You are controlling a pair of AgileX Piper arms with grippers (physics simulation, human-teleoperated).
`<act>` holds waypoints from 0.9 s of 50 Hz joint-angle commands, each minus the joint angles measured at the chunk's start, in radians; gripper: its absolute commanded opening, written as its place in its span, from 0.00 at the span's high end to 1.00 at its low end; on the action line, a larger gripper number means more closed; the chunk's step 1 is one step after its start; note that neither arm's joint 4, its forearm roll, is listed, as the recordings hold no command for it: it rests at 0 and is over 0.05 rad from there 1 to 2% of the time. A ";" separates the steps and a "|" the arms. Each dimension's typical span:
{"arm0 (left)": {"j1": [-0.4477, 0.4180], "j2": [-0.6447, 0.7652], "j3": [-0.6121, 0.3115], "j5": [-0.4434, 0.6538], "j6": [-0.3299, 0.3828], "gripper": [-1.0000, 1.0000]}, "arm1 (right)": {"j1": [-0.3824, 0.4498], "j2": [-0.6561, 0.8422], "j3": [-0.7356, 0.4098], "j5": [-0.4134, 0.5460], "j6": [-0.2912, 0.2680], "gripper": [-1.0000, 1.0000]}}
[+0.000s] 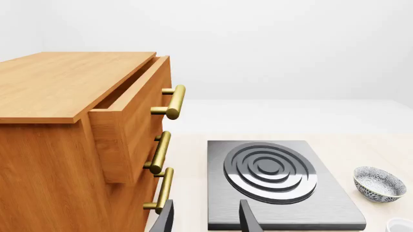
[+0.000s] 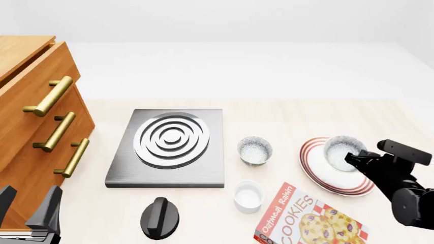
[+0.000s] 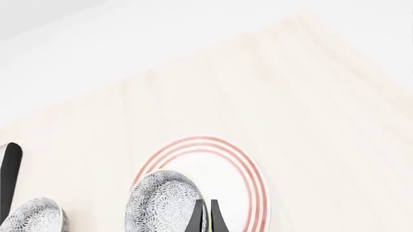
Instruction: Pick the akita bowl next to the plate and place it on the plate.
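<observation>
A wooden dresser [image 2: 34, 132] with brass handles stands against plain white walls.

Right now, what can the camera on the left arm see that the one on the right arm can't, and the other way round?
Only the left wrist view shows the wooden drawer cabinet, a white cup's edge and the open left gripper. Only the right wrist view shows the red-ringed plate and the right gripper pinching the rim of the akita bowl above it. Both show the grey stove plate, the second speckled bowl and the pale table.
</observation>
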 commanded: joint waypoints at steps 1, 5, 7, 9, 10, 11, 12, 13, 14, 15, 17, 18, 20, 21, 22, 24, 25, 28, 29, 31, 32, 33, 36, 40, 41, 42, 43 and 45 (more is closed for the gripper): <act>0.000 0.000 0.000 0.000 0.000 0.00 | -0.002 0.025 -0.002 -0.021 -0.003 1.00; 0.000 0.000 0.000 0.000 0.000 0.00 | -0.003 0.038 -0.007 -0.025 -0.006 1.00; 0.000 0.000 0.000 0.000 0.000 0.00 | -0.003 0.044 -0.010 -0.026 -0.008 1.00; 0.000 0.000 0.000 0.000 0.000 0.00 | -0.003 0.049 -0.012 -0.028 -0.009 1.00; 0.000 0.000 0.000 0.000 0.000 0.00 | -0.003 0.052 -0.013 -0.029 -0.010 1.00; 0.000 0.000 0.000 0.000 0.000 0.00 | -0.002 0.055 -0.014 -0.030 -0.011 1.00; 0.000 0.000 0.000 0.000 0.000 0.00 | -0.002 0.059 -0.016 -0.032 -0.013 1.00; 0.000 0.000 0.000 0.000 0.000 0.00 | -0.002 0.061 -0.017 -0.032 -0.012 1.00; 0.000 0.000 0.000 0.000 0.000 0.00 | -0.002 0.064 -0.019 -0.033 -0.013 1.00; 0.000 0.000 0.000 0.000 0.000 0.00 | -0.001 0.070 -0.022 -0.034 -0.014 1.00; 0.000 0.000 0.000 0.000 0.000 0.00 | -0.003 0.077 -0.026 -0.036 -0.016 1.00; 0.000 0.000 0.000 0.000 0.000 0.00 | -0.002 0.080 -0.027 -0.037 -0.017 1.00; 0.000 0.000 0.000 0.000 0.000 0.00 | -0.004 0.087 -0.029 -0.040 -0.020 1.00; 0.000 0.000 0.000 0.000 0.000 0.00 | -0.004 0.090 -0.030 -0.041 -0.020 1.00; 0.000 0.000 0.000 0.000 0.000 0.00 | -0.004 0.096 -0.031 -0.045 -0.021 1.00; 0.000 0.000 0.000 0.000 0.000 0.00 | -0.005 0.106 -0.032 -0.051 -0.024 1.00; 0.000 0.000 0.000 0.000 0.000 0.00 | -0.006 0.113 -0.033 -0.055 -0.026 1.00; 0.000 0.000 0.000 0.000 0.000 0.00 | -0.004 0.122 -0.035 -0.061 -0.027 1.00; 0.000 0.000 0.000 0.000 0.000 0.00 | -0.004 0.128 -0.037 -0.063 -0.028 1.00; 0.000 0.000 0.000 0.000 0.000 0.00 | -0.004 0.134 -0.043 -0.062 -0.030 1.00; 0.000 0.000 0.000 0.000 0.000 0.00 | -0.004 0.134 -0.043 -0.062 -0.030 1.00; 0.000 0.000 0.000 0.000 0.000 0.00 | -0.003 0.136 -0.044 -0.063 -0.030 1.00; 0.000 0.000 0.000 0.000 0.000 0.00 | -0.003 0.143 -0.044 -0.068 -0.031 1.00; 0.000 0.000 0.000 0.000 0.000 0.00 | -0.004 0.155 -0.045 -0.075 -0.034 1.00; 0.000 0.000 0.000 0.000 0.000 0.00 | -0.004 0.156 -0.045 -0.075 -0.034 1.00; 0.000 0.000 0.000 0.000 0.000 0.00 | -0.004 0.157 -0.045 -0.076 -0.035 1.00; 0.000 0.000 0.000 0.000 0.000 0.00 | -0.004 0.159 -0.046 -0.076 -0.035 1.00; 0.000 0.000 0.000 0.000 0.000 0.00 | -0.004 0.163 -0.048 -0.078 -0.036 1.00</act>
